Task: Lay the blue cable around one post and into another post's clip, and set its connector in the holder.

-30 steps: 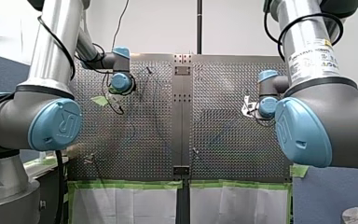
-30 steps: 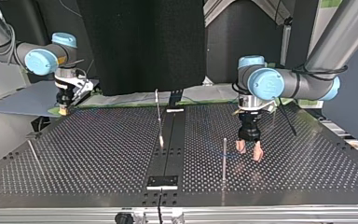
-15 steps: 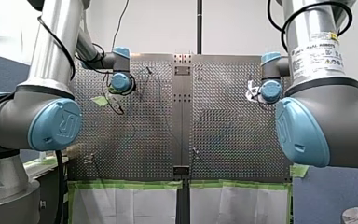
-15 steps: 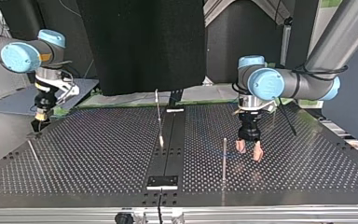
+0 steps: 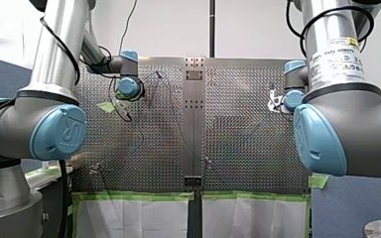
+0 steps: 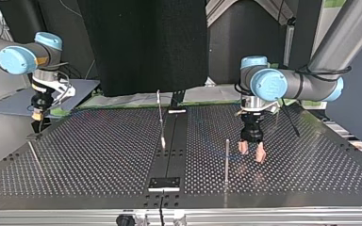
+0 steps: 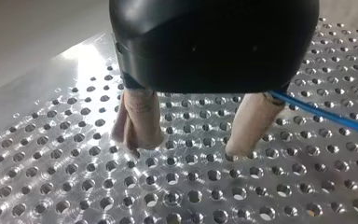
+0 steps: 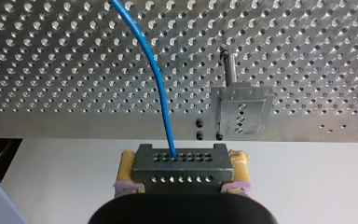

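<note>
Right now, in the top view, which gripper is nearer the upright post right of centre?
Left. My left gripper stands close beside the post, at its right there. My right gripper is far off, at the table edge on the left.

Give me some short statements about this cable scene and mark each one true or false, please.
1. My right hand is shut on the connector. True.
2. My left hand grips the blue cable. False: its fingers stand open with nothing between them; the cable passes beside one finger.
3. The connector sits in the holder. False: the holder lies ahead on the table, apart from the held connector.
4. The blue cable runs from the connector out over the perforated table. True.
</note>
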